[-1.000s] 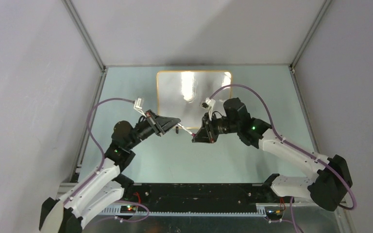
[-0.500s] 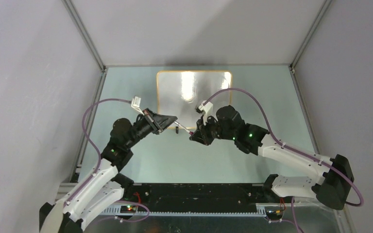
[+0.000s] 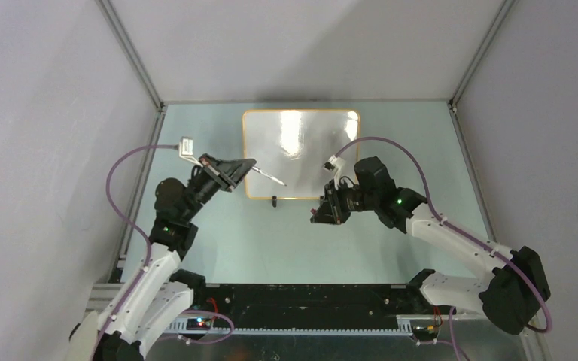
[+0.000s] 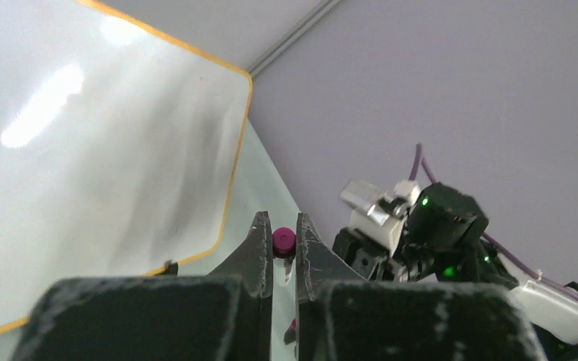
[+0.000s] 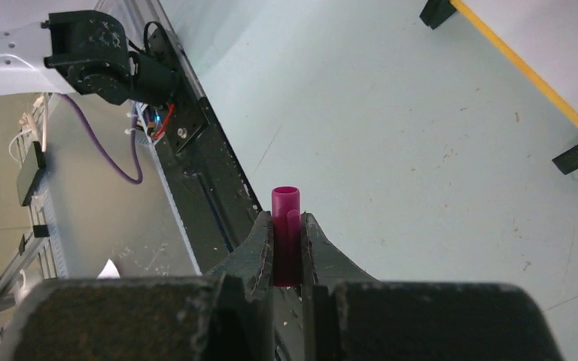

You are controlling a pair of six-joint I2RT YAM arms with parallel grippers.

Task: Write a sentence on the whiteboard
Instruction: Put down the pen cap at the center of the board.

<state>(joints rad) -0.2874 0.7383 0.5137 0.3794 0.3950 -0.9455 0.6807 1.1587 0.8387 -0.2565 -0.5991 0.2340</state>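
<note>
The whiteboard, glossy white with rounded corners and a thin orange-yellow frame, lies face up just ahead of the left gripper, blank but for glare. The slim, pale marker juts from that gripper over the board's near-left part. Its magenta cap stands pinched in the right gripper.

The whiteboard is lying on the table in the upper centre of the top view. The left gripper is sitting at the board's left edge, its marker reaching over the board's lower-left part. The right gripper is hanging just below the bottom edge — right of a clip foot — with a cap between its fingers.
</note>
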